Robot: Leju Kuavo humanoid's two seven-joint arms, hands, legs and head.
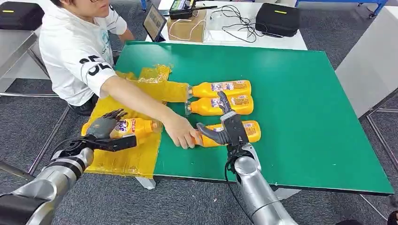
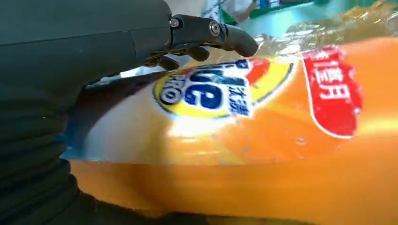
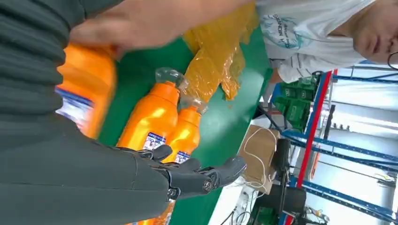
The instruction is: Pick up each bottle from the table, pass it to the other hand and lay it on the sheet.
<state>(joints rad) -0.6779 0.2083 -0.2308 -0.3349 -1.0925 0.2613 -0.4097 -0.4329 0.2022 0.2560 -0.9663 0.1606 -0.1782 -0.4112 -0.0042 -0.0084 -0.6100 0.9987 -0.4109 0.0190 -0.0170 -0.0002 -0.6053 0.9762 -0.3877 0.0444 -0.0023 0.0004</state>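
An orange bottle (image 1: 138, 126) lies on the yellow sheet (image 1: 126, 159) at the table's left end. My left hand (image 1: 104, 125) is at its base end with fingers stretched over it and no clear grip; up close the bottle's label (image 2: 263, 140) lies under those fingers (image 2: 211, 33). My right hand (image 1: 230, 126) hovers open over the nearest bottle (image 1: 251, 130) on the green table, thumb out to the left. A person's hand (image 1: 180, 133) holds that bottle's neck. Two more bottles (image 1: 225, 88) (image 1: 211, 107) lie just beyond; only the farther one lies past my right fingers (image 3: 187, 176).
A person (image 1: 75, 51) leans in from the far left, arm stretched across the sheet. A cardboard box (image 1: 187, 26), a tablet (image 1: 154, 21), cables and a black case (image 1: 277, 18) stand on the white table behind. The green table (image 1: 319, 93) is bare on its right half.
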